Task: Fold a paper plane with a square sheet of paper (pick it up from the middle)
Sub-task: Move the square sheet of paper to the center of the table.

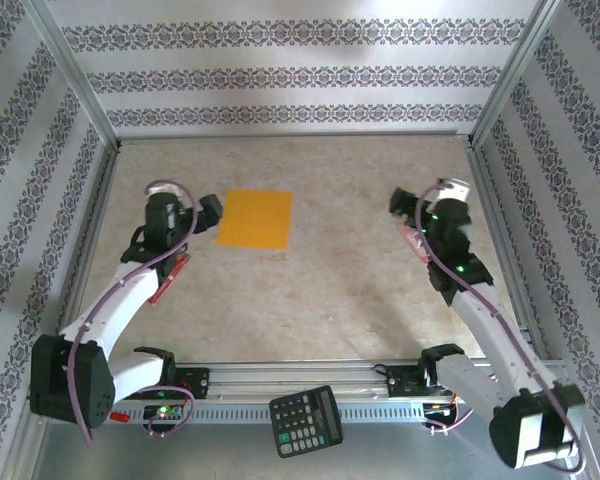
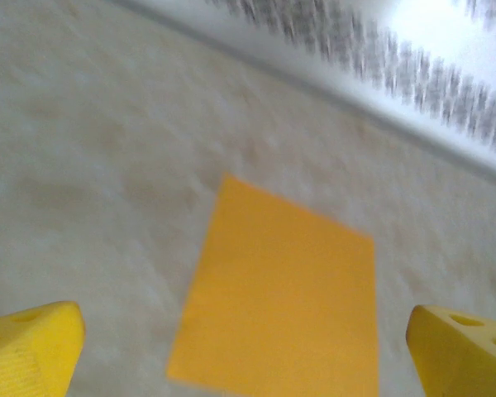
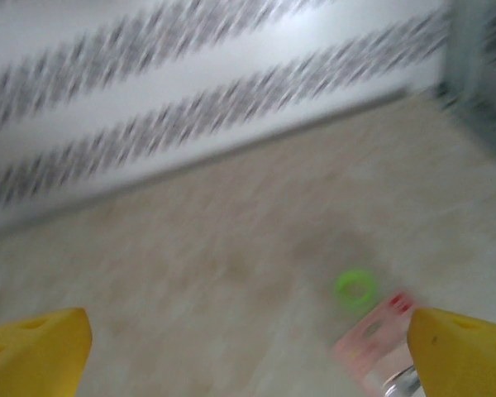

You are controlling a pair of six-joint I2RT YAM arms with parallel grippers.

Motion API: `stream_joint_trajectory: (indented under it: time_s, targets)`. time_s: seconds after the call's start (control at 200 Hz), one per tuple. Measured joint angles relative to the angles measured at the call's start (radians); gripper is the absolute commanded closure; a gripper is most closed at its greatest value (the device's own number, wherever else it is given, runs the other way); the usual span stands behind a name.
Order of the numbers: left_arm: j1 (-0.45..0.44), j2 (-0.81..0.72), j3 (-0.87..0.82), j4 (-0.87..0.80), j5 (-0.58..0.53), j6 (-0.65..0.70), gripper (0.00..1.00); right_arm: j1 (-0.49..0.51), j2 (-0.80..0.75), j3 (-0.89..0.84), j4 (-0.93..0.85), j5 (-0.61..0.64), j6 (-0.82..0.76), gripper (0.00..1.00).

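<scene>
The square sheet of paper (image 1: 255,219) lies flat on the counter (image 1: 330,290), left of centre. The left pincer (image 1: 208,210) sits just left of it, fingers wide apart. The right pincer (image 1: 402,204), at the far right, is also spread apart and empty.

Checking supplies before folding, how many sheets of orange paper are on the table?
1. The square sheet of paper lies flat on the table, left of centre, just ahead of the open left pincer. A second sheet stacked exactly beneath it would be hidden.
</scene>
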Motion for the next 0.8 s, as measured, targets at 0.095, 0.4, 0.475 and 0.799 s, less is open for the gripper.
stream_joint_trajectory:
  time_s: [0.095, 0.4, 0.475, 0.799]
  targets:
    - [-0.137, 0.097, 0.159, -0.188, -0.039, 0.019, 0.00, 0.122, 0.092, 0.093, -0.148, -0.031, -0.037, 0.02]
    - [-0.234, 0.546, 0.560, -0.527, -0.065, 0.148, 0.00, 0.252, 0.235, 0.166, -0.313, -0.063, -0.096, 0.02]
    - [-0.224, 0.661, 0.656, -0.579, -0.055, 0.174, 0.00, 0.252, 0.238, 0.166, -0.312, -0.066, -0.096, 0.02]
    - [-0.173, 1.063, 1.070, -0.716, -0.051, 0.243, 0.00, 0.246, 0.240, 0.148, -0.296, -0.071, -0.096, 0.02]
